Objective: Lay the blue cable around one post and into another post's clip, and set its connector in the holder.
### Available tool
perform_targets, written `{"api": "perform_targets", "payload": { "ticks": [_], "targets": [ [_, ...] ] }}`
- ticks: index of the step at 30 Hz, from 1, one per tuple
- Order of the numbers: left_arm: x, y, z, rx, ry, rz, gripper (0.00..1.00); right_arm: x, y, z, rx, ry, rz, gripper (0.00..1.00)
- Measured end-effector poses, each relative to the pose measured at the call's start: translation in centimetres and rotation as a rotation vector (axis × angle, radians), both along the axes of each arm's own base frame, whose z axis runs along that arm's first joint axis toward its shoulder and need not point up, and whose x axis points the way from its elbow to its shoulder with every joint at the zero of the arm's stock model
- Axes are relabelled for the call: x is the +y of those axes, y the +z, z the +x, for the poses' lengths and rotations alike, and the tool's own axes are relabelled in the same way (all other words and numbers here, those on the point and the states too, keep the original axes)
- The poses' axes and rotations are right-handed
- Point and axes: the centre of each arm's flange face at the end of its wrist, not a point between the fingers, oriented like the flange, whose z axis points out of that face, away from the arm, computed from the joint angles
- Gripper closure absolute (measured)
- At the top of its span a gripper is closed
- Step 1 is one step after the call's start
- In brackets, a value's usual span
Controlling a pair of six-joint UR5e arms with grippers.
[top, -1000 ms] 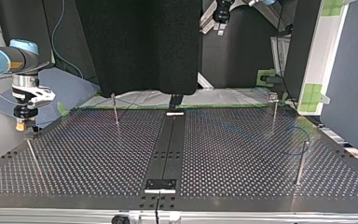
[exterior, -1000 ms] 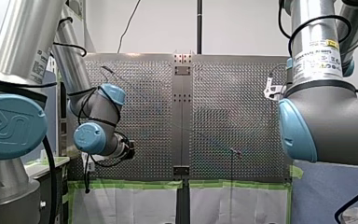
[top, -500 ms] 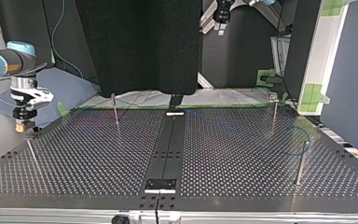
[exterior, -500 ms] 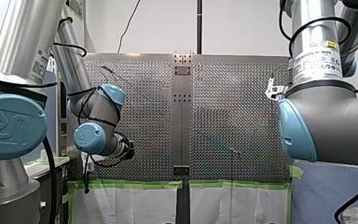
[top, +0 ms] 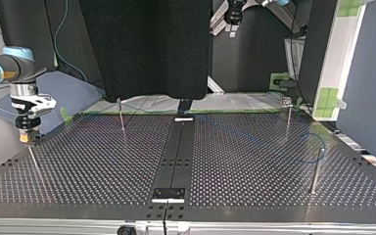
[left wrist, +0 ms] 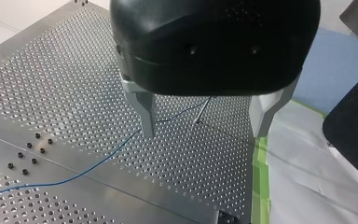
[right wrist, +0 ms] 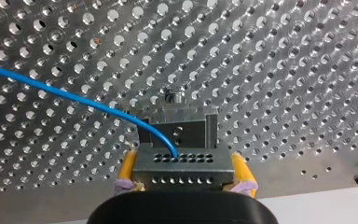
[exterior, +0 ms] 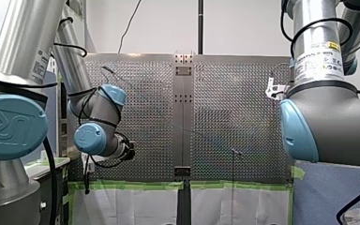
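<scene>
While the right gripper clamps the connector between its yellow pads, the left gripper hangs with its metal fingers spread wide and nothing between them.

Connector is a grey metal block with rows of small holes. The blue cable enters its upper face near the middle. Just ahead of it on top of the near-left post sits the holder, a U-shaped metal bracket. Can't tell from the right wrist view whether block and bracket touch.

Top view: right gripper is low at the table's left edge, just over the near-left post. Left gripper is high up over the far side, well apart from the table. Other posts are the far-left post, far-right post and near-right post. Cable shows faintly across the right half and bends at the near-right post. Around it or just beside it, can't tell.

Left wrist view: cable lies on the table under the left gripper, running past one finger toward a thin post seen between the fingers. Green tape edges the table, with a white sheet beyond it.
</scene>
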Motion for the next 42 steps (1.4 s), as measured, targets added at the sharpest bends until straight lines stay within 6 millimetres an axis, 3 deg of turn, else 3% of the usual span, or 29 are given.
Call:
{"api": "perform_targets", "payload": {
  "ticks": [42],
  "targets": [
    [0.19, -0.01, 0.31, 0.002, 0.009, -0.001, 0.00, -0.44, 0.28, -0.18, 0.023, 0.043, 0.014, 0.75]
  ]
}}
